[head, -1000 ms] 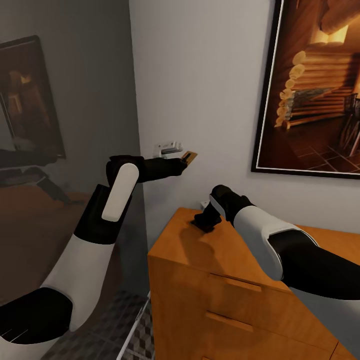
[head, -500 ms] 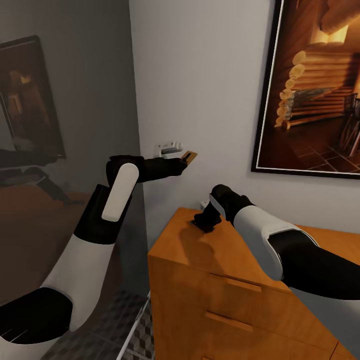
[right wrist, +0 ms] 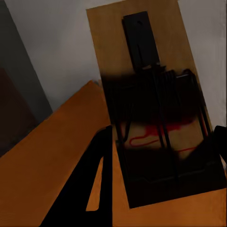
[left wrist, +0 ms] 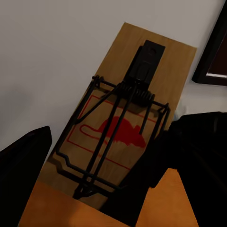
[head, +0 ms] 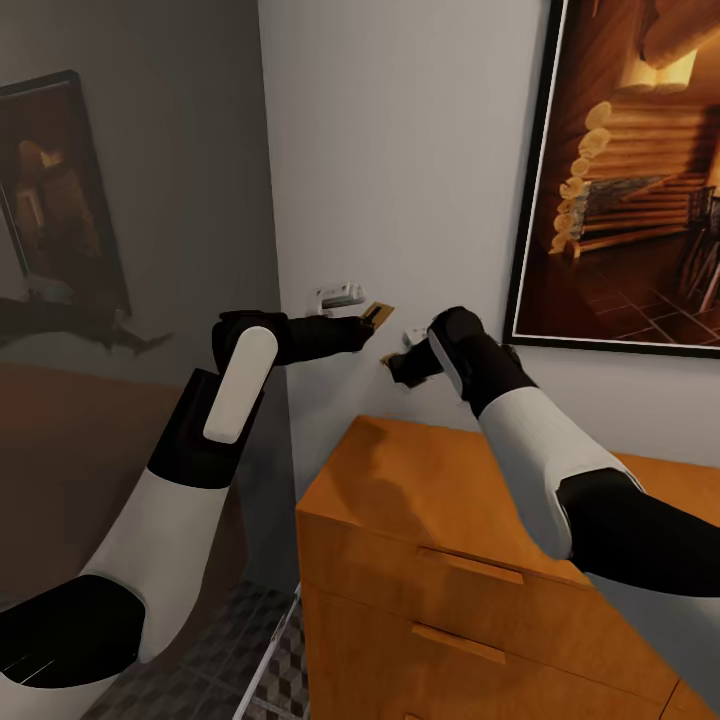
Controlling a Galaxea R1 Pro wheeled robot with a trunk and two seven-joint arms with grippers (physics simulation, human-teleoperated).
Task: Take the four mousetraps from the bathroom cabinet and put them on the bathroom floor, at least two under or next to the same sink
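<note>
Fingers of both grippers, left (head: 372, 317) and right (head: 395, 362), are pinching tan wooden mousetraps (left wrist: 126, 124) above the orange-brown wooden cabinet (head: 420, 560); pickup seemingly finishing, next carrying them floorward.

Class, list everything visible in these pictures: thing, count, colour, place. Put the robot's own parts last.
mousetraps: two, tan wood with dark metal; one in the left claw, one in the right claw
cabinet: one, orange-brown, below both claws, drawers in front
framed picture: one, dark frame, on the white wall at right
bathroom floor: cube-patterned tiles, lower left
left claw: black, raised near the wall
right claw: black, above the cabinet top
</note>
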